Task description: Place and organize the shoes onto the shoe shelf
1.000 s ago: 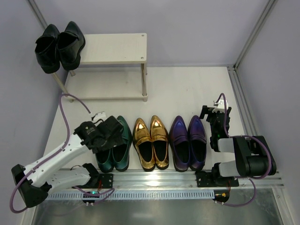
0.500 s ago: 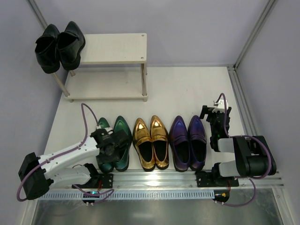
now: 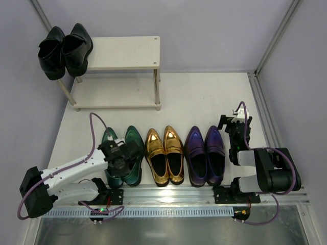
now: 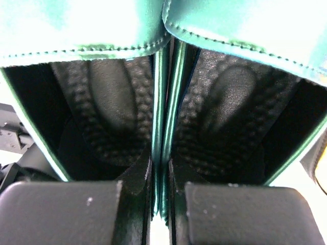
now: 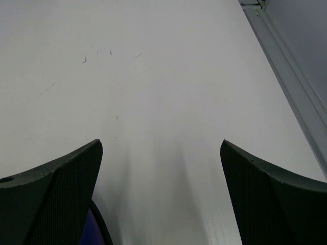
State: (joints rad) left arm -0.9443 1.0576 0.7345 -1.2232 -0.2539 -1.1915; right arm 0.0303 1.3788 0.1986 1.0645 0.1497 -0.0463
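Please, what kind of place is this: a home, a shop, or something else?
Probably a robot test cell, not a home: bare pale walls, robot arms bolted to a metal rail, and a shoe shelf staged on a white table.

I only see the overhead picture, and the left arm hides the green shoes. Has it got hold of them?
Observer: Yes. In the left wrist view, the left end effector is shut on the green shoes' two inner walls, pinching them together.
Operator: One finger in each shoe?
Observer: Yes, each finger sits inside a shoe, over a dark bumpy insole.
Operator: And the right arm?
Observer: The right end effector is open above the table, holding nothing.
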